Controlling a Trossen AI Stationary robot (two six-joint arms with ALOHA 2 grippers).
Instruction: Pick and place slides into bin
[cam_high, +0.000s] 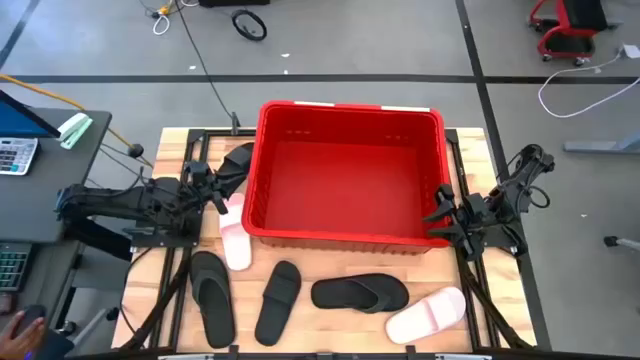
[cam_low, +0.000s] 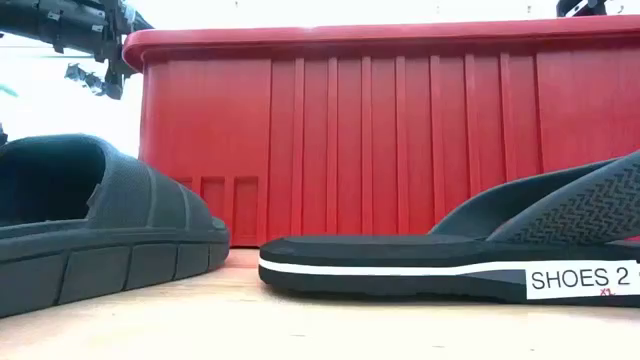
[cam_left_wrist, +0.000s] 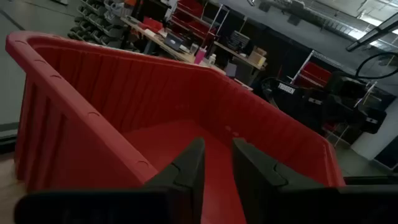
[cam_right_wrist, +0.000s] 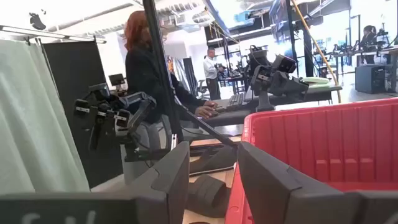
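Observation:
The red bin (cam_high: 350, 232) stands mid-table with nothing inside it. One black slide (cam_high: 237, 163) lies by its left wall. A pale pink slide (cam_high: 235, 240) lies at its near left corner. Along the near edge lie one black slide (cam_high: 212, 298) (cam_high: 278, 300), two black thong slides (cam_high: 360, 293) and another pink slide (cam_high: 427, 313). My left gripper (cam_high: 215, 192) hovers open at the bin's left rim (cam_left_wrist: 93, 118), nothing between its fingers (cam_left_wrist: 193, 168). My right gripper (cam_high: 440, 215) is open and empty at the bin's right near corner (cam_right_wrist: 249, 124).
The bin takes up most of the table's far half, between the two arms. In the low view a black slide (cam_low: 90, 220) and a thong slide (cam_low: 450, 260) lie in front of the bin's near wall (cam_low: 400, 130). People stand at desks beyond the table (cam_right_wrist: 146, 68).

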